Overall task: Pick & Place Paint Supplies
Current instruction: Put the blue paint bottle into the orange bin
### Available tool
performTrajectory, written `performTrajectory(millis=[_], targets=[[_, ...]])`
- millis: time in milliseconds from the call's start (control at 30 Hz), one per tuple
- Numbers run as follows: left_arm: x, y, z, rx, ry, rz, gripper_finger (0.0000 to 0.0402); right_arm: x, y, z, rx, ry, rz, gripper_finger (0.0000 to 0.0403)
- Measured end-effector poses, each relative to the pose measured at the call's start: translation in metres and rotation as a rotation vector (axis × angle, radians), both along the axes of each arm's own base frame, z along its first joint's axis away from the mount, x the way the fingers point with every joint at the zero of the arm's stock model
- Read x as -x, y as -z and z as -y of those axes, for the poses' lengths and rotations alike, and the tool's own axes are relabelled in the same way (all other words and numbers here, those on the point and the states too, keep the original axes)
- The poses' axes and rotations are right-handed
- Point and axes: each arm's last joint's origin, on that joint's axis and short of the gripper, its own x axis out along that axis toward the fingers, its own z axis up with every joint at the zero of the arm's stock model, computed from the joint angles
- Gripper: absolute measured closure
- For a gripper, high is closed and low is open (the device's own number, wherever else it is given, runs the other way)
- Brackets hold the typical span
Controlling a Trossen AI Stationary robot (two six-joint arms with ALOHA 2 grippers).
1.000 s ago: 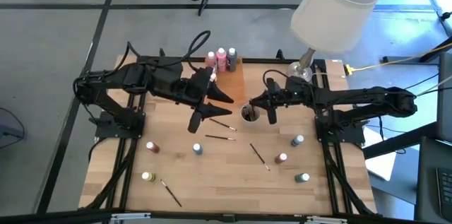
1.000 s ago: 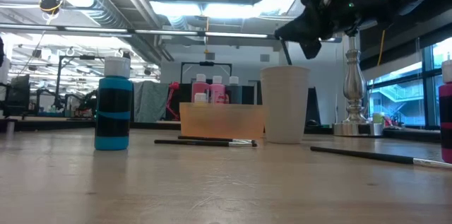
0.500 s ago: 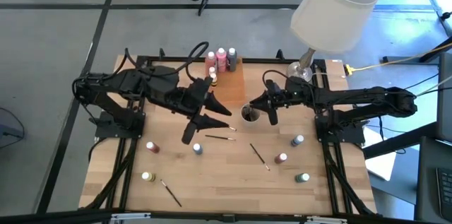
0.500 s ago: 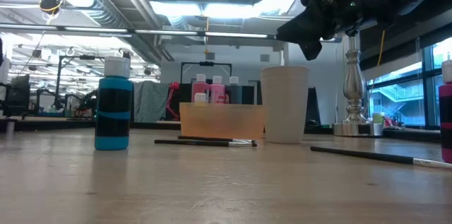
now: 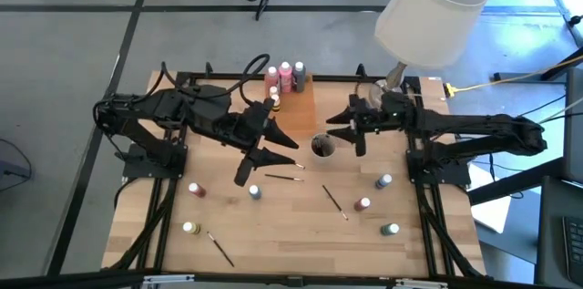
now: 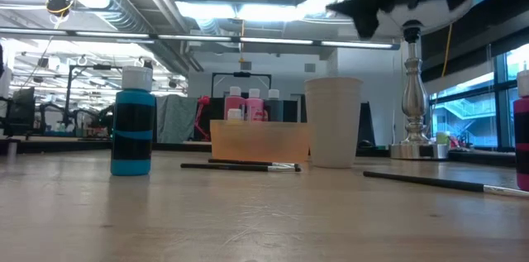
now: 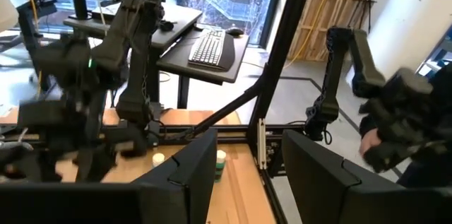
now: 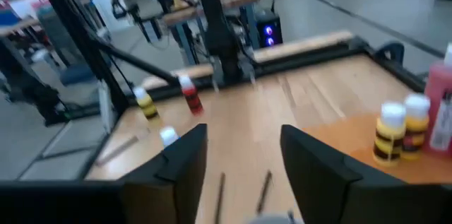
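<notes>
— Looking for the paint supplies, where do they sit?

— Several pink bottles [image 5: 285, 76] and a yellow one [image 5: 274, 101] stand on the orange tray [image 5: 301, 107] at the table's [image 5: 291, 225] far edge. Loose bottles are scattered toward the near edge: red-labelled [image 5: 196, 189], blue [image 5: 255, 192], yellow-bodied [image 5: 189, 229] near the near left corner, then grey [image 5: 383, 181], pink [image 5: 363, 205] and green [image 5: 390, 230] toward the right edge. Thin paintbrushes [image 5: 284, 177] lie around mid-table; one brush [image 5: 219, 248] rests by the near edge.

— Any writing on them?

— No lettering can be read; the blue bottle [image 6: 132, 121] only shows dark bands.

— And the arms?

— The left gripper [image 5: 260, 154] hangs over mid-table, above the brushes, fingers apart and empty. The right gripper [image 5: 355, 134] is raised just beside the round cup [image 5: 321, 147], near the lamp [image 5: 428, 11]; its fingers [image 8: 185, 157] are spread with nothing between them.
</notes>
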Motion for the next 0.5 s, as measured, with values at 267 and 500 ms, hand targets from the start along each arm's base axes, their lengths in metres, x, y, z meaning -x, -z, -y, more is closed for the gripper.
performTrajectory(millis=[267,500], targets=[[0.003,0.007,0.005,0.038,0.011,-0.087,0.0245,0.021,-0.068,-0.018,-0.043,-0.085,0.041,0.0181],[0.01,0.023,0.006,0.181,-0.047,-0.306,0.0245,0.038,-0.11,-0.039,-0.087,-0.268,0.051,0.0182]])
